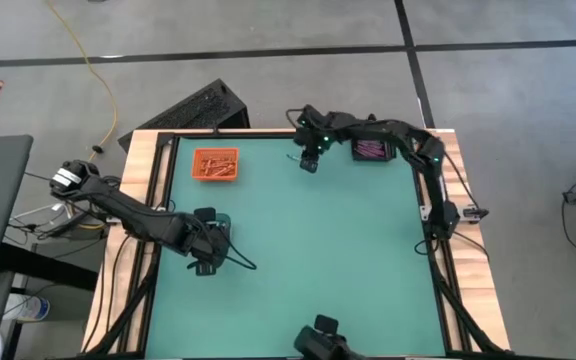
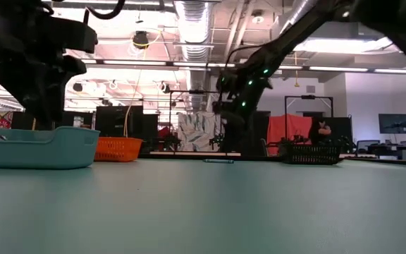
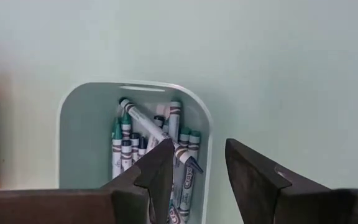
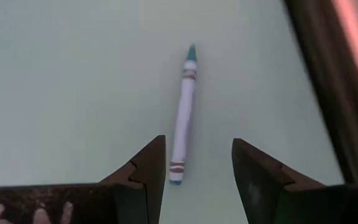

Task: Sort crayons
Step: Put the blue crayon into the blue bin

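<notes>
Crayons of the blue-grey sort lie piled in the pale tray under the left claw, whose jaws stand apart, empty, at nine o'clock on the table. Right claw, jaws apart, hovers over a lone crayon near twelve o'clock. Judged next: descend and pinch it. Open table surrounds it; the far edge and black tray sit near.

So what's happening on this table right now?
Two arms are sorting crayons by colour. The left end effector hangs open over a pale blue tray already holding several blue crayons, gripping nothing. The right end effector is open above a single blue crayon lying on the green table, not yet gripping it. An orange tray and a black tray sit along the far edge.
</notes>
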You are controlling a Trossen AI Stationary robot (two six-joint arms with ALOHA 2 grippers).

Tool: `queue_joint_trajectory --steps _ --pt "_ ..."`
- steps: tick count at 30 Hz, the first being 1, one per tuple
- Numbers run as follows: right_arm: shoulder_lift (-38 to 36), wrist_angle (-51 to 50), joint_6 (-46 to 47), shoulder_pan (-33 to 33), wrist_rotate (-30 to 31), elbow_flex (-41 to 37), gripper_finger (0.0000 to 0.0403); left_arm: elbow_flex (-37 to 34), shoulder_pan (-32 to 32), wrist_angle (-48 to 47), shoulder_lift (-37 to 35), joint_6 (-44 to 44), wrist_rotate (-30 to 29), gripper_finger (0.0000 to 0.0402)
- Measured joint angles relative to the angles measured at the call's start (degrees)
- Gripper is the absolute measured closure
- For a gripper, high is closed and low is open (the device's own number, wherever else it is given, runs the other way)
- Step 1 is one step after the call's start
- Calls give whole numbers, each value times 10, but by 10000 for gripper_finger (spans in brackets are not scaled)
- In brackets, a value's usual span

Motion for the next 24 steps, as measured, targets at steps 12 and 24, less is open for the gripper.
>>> queue_joint_trajectory --steps 12,24 --pt "128 -185 -59 0 23 159 257 0 -18 6 0 0 -9 266" --pt "132 -224 -90 4 30 161 394 0 -21 19 0 -2 -23 266"
